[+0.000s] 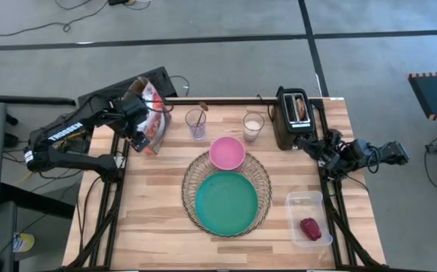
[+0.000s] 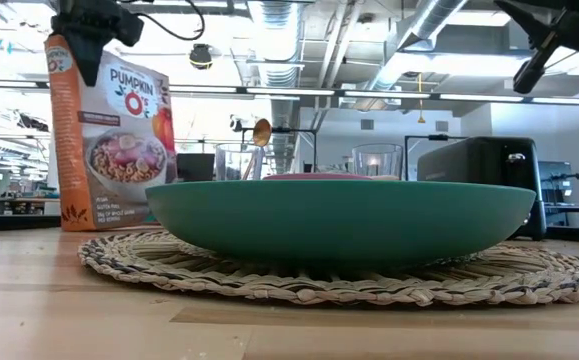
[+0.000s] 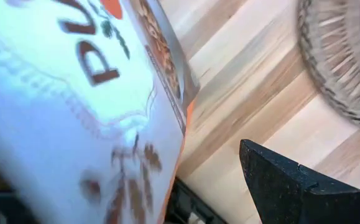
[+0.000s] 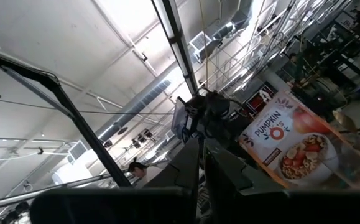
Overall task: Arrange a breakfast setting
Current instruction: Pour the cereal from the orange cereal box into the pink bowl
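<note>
On the wooden counter [image 1: 150, 219], seen from above, the round woven charger [image 1: 190, 177] lies at the centre, with the round teal plate [image 1: 226, 202] resting on its 6 o'clock half and the smaller pink bowl [image 1: 227, 153] sitting on its rim at 12 o'clock, touching the plate's edge. At about 4 o'clock from the charger a clear plastic tub [image 1: 303, 202] holds the dark red fruit [image 1: 311, 228]. The black toaster [image 1: 286, 125] stands at 1 o'clock with the tan bagel [image 1: 301, 109] upright in its slot. Between toaster and bowl stands a glass with a pale drink [image 1: 253, 127], and at 11 o'clock from the bowl a clear glass [image 1: 195, 124] has the small spoon [image 1: 202, 107] standing in it, its bowl poking above the rim.

At 10 o'clock the left end effector [image 1: 136, 113] is part open at the top of a cereal bag [image 1: 155, 117], which stands on the counter's corner; the low view shows the bag [image 2: 109, 140] upright with the end effector [image 2: 97, 30] at its upper edge.

The right end effector [image 1: 320, 149] is held up over the counter at 3 o'clock, just beside the toaster, holding nothing, its fingers [image 4: 220, 165] together
</note>
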You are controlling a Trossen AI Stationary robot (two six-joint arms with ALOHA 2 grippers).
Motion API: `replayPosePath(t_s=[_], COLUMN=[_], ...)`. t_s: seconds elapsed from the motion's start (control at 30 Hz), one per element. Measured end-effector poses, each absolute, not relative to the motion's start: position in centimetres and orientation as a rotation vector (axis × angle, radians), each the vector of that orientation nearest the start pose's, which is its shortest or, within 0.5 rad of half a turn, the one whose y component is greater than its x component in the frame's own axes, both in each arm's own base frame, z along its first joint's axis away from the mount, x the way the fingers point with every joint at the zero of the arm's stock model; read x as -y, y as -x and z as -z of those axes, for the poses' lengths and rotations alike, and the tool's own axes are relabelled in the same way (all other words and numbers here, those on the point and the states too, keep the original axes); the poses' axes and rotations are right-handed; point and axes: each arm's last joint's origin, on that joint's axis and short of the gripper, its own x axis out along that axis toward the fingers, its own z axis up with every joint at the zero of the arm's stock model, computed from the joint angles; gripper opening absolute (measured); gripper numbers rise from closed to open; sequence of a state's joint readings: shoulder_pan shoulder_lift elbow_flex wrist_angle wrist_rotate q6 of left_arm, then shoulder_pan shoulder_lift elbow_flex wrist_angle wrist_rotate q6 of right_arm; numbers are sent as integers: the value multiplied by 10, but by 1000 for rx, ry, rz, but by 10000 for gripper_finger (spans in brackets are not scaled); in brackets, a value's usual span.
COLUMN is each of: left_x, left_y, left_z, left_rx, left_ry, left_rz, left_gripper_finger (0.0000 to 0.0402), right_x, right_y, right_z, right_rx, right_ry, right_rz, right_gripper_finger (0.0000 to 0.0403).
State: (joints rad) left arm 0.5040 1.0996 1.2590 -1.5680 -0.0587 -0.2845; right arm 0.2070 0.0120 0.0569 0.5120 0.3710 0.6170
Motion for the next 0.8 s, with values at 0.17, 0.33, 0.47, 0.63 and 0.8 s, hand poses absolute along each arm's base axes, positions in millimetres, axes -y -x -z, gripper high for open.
replayPosePath(t_s=[0.17, 0.33, 0.47, 0.63, 0.8], left_x=[-73, -73, -73, -73, -74], left_y=[-128, -128, -128, -128, -128], left_z=[-340, -340, -339, -339, -339], left_rx=[-1334, -1335, -1336, -1339, -1341], left_ry=[528, 528, 528, 522, 516], left_rz=[-680, -680, -680, -675, -681], left_gripper_finger=[208, 208, 208, 174, 100], right_x=[-6, -6, -6, -6, -6], right_y=[-80, -80, -81, -81, -81], right_z=[-226, -226, -225, -225, -225], right_rx=[557, 552, 541, 538, 538], right_ry=[-759, -757, -755, -754, -754], right_rz=[-5, -3, 1, 2, 2], right_gripper_finger=[52, 52, 52, 52, 52])
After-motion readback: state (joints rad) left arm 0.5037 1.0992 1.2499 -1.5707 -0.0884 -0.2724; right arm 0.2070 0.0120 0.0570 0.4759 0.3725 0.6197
